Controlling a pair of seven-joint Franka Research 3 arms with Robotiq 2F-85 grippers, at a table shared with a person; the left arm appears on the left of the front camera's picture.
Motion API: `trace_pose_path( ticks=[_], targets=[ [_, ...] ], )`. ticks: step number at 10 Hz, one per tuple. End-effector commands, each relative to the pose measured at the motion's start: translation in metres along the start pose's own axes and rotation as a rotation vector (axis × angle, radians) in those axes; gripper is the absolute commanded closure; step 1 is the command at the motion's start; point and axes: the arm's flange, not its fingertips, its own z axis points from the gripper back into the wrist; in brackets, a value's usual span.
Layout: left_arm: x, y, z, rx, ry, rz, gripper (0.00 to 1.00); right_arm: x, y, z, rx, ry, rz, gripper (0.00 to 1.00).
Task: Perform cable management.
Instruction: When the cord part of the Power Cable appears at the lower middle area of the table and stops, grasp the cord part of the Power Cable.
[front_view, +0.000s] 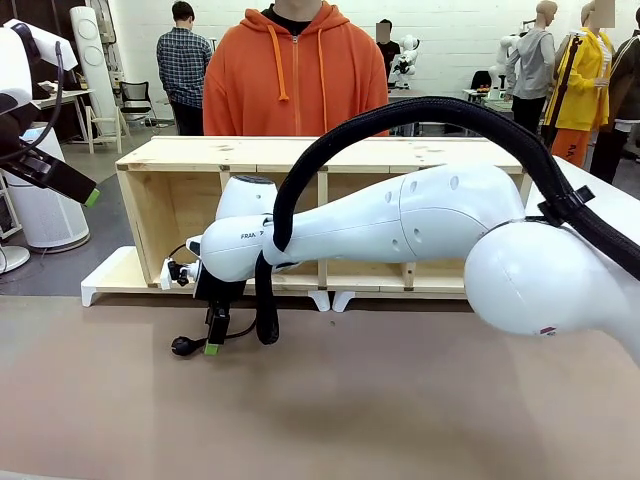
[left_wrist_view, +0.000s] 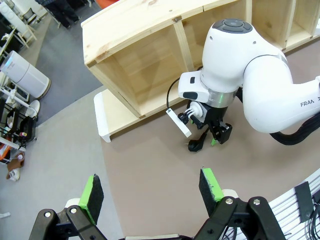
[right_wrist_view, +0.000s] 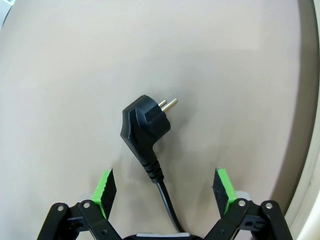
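The right end effector (right_wrist_view: 165, 187) hangs low over the brown worktop (front_view: 400, 420), fingers spread and straddling the thin black power cable (right_wrist_view: 164, 200). Its black plug (right_wrist_view: 143, 122) lies flat just beyond the pads, roughly in line with the fingers, pins pointing away. The left end effector (left_wrist_view: 150, 190), also spread, is well apart at the left. The small white camera on the right wrist is just before the left compartment of the pale wooden shelf box (front_view: 180, 160).

The room is bright and evenly lit from above; soft shadows lie on the table (front_view: 330, 400), the wrist views bend at edges, everything looks sharp
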Motion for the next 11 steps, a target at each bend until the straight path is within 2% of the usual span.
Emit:
trace_pose_path(
  ticks=[1,7,8,9,10,11],
  targets=[
    [0.0010,-0.0007,-0.0006,-0.002,-0.004,0.007,0.00,0.0102,-0.0138,-0.0058,0.012,0.003,-0.003,0.00],
    [0.0010,-0.0007,-0.0006,-0.002,-0.004,0.007,0.00,0.0084,-0.0124,-0.0050,0.026,0.019,-0.002,0.00],
    [0.0010,-0.0007,-0.0006,-0.002,-0.004,0.007,0.00,0.0075,-0.0123,-0.0048,0.030,0.033,0.002,0.19],
    [0.0010,-0.0007,-0.0006,-0.002,-0.004,0.007,0.00,0.0071,-0.0119,-0.0044,0.035,0.046,-0.008,0.20],
    [0.0010,-0.0007,-0.0006,-0.002,-0.004,0.007,0.00,0.0071,-0.0119,-0.0039,0.038,0.053,-0.011,0.39],
    [0.0010,-0.0007,-0.0006,-0.002,-0.004,0.007,0.00,0.0072,-0.0120,-0.0039,0.041,0.053,-0.012,0.40]
  ],
)
